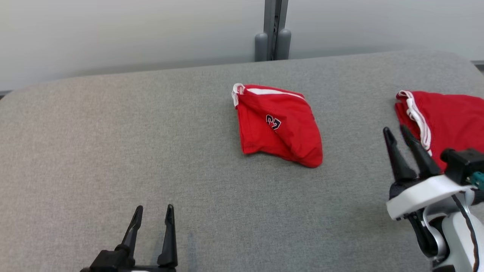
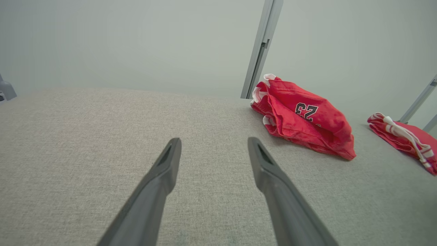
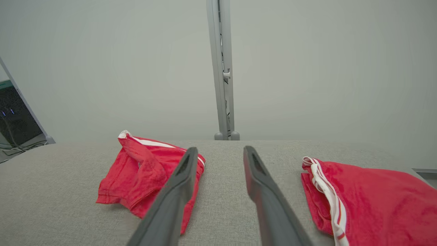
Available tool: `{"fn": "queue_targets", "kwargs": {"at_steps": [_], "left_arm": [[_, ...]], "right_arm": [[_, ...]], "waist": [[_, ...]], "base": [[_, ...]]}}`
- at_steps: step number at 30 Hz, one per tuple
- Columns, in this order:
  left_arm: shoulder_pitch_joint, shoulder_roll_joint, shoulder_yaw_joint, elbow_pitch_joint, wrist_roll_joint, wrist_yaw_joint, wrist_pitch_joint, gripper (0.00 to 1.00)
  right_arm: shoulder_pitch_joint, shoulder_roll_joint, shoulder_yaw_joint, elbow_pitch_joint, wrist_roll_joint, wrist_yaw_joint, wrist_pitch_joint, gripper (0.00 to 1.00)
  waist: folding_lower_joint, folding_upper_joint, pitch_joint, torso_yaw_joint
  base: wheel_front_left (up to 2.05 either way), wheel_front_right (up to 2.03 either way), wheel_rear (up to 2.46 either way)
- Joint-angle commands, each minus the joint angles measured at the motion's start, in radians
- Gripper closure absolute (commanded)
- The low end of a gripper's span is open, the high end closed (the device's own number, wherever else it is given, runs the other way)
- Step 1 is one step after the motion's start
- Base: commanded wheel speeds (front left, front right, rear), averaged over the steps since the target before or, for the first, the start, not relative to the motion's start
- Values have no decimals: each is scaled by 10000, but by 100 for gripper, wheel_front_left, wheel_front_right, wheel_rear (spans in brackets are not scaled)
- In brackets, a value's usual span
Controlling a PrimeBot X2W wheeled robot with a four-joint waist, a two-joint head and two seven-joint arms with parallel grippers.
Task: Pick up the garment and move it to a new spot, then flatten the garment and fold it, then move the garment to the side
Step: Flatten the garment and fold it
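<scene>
— So, where's the thing to grab, and which arm gets it?

— The red 23 garment [image 1: 278, 126] is a rumpled heap roughly in the middle of the grey padded table [image 1: 113, 132], with nothing touching it. My read is that it's the one up for the pick. The striped red garment [image 1: 450, 117] at the right edge already looks folded and parked (just a guess from how tidy it lies).

— And the arms?

— The right gripper [image 1: 395, 129] is nearer. It's about level with the heap, which lies off to its left with bare table between. The left gripper [image 1: 154, 206] sits low at the near edge, with the heap ahead of it and to the right, well apart. Both have their fingers spread with nothing between them.

— Which way does the heap run?

— Diagonally in the head view. The white-trimmed end is far-left and the pointed corner is near-right, toward the right gripper. I'd reach leftward for that near corner.

— Do the wrist cams add anything?

— The left wrist view gives the stacked layers and white trim along the heap's side, plus the 23 on top, all of which the head view flattens out. In the right wrist view that gripper's own left finger crosses in front of the heap, so part of that edge is hidden.
</scene>
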Motion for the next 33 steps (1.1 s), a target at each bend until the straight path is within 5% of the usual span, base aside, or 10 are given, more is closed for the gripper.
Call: {"fn": "queue_targets", "kwargs": {"at_steps": [1,17,23,33], "left_arm": [[-236,-22,33,-47,93,-58,-43,0],[-1617,-414,-325,308,542,-554,-43,0],[-1476,-470,-238,303,501,-575,-43,0],[-1396,-494,-196,321,480,-569,-43,0]], "right_arm": [[-316,-21,9,62,-38,5,-59,100],[-4023,240,764,4822,-418,3,-494,100],[-4336,481,1165,6231,-279,3,-1043,100],[-4261,868,2795,6447,145,3,-1512,100]], "waist": [[1,0,273,169],[1,0,2349,2367],[1,0,2295,2559],[1,0,2058,2412]], "base": [[0,0,0],[0,0,0],[0,0,0],[0,0,0]]}}
